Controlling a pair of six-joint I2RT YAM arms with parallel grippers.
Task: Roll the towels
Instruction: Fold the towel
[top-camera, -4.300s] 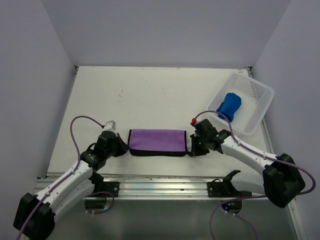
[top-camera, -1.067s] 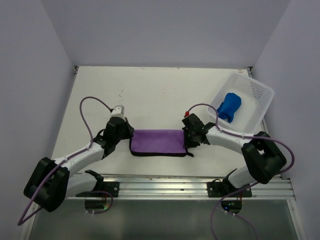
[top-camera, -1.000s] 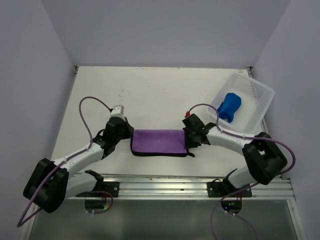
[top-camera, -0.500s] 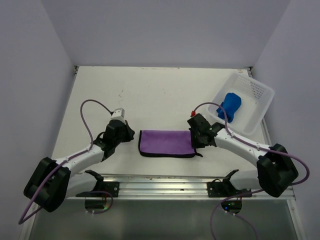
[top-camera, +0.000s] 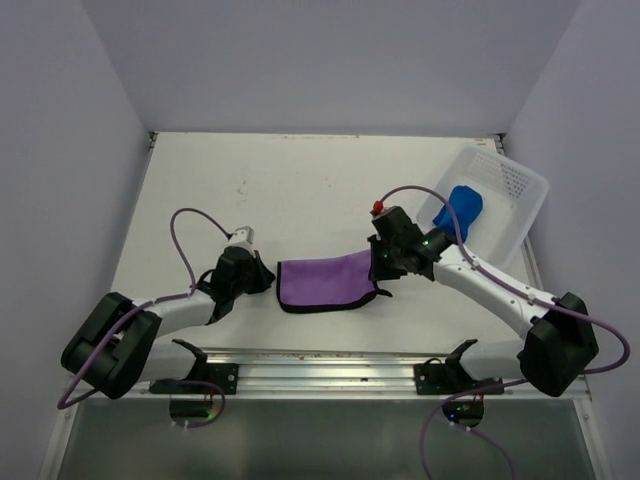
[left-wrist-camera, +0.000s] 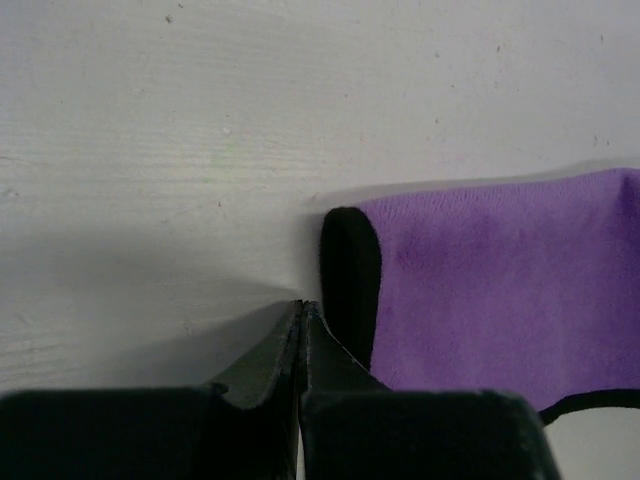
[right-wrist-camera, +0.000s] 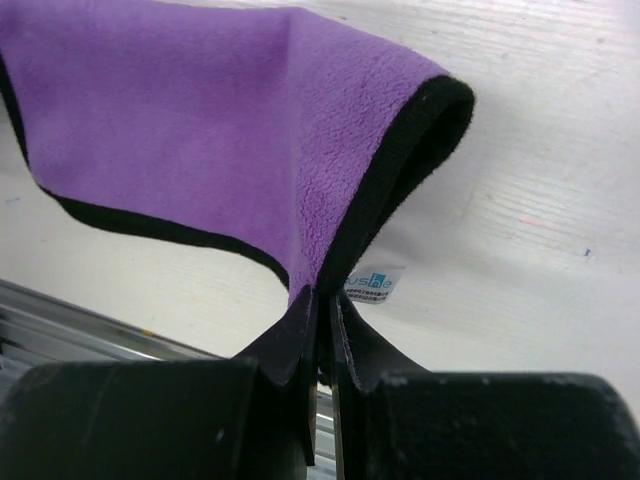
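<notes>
Purple towel (top-camera: 325, 281) is pinched at its black-trimmed right edge between the tightly closed fingers of the right end effector (right-wrist-camera: 320, 300), that end held above the table (top-camera: 300, 190). The left end effector (left-wrist-camera: 302, 306), pressed together and empty, sits just beside the towel's left edge.

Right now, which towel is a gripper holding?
The purple towel: the right gripper pinches its right edge. The blue towel lies in the basket, untouched.
</notes>
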